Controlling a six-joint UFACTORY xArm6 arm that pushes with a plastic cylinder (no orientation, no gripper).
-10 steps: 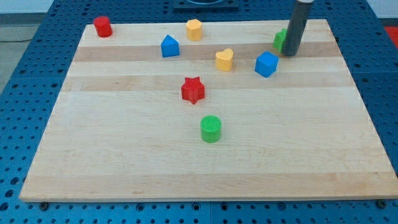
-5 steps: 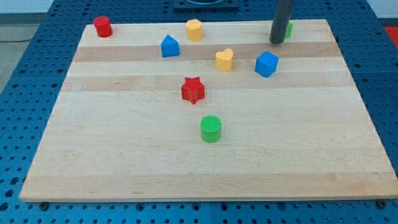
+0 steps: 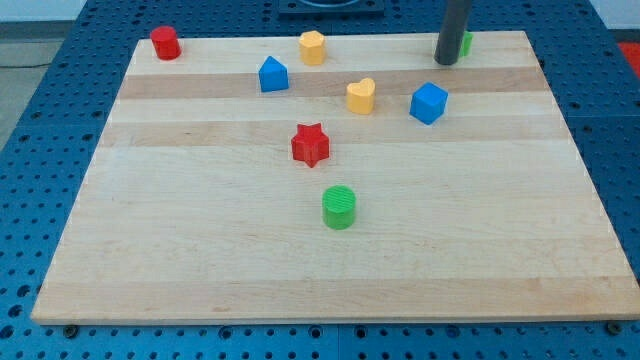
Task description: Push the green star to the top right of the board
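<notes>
The green star sits near the board's top right edge. Only a sliver of it shows, since my dark rod stands in front of it on its left side. My tip rests on the board right against the star's lower left.
Wooden board on a blue pegboard table. A blue cube, yellow heart, yellow hexagon, blue house-shaped block, red cylinder, red star and green cylinder lie on it.
The rod moved up and left, pushing the green star from beside the blue cube toward the board's top edge. In the last half second it barely shifted.
</notes>
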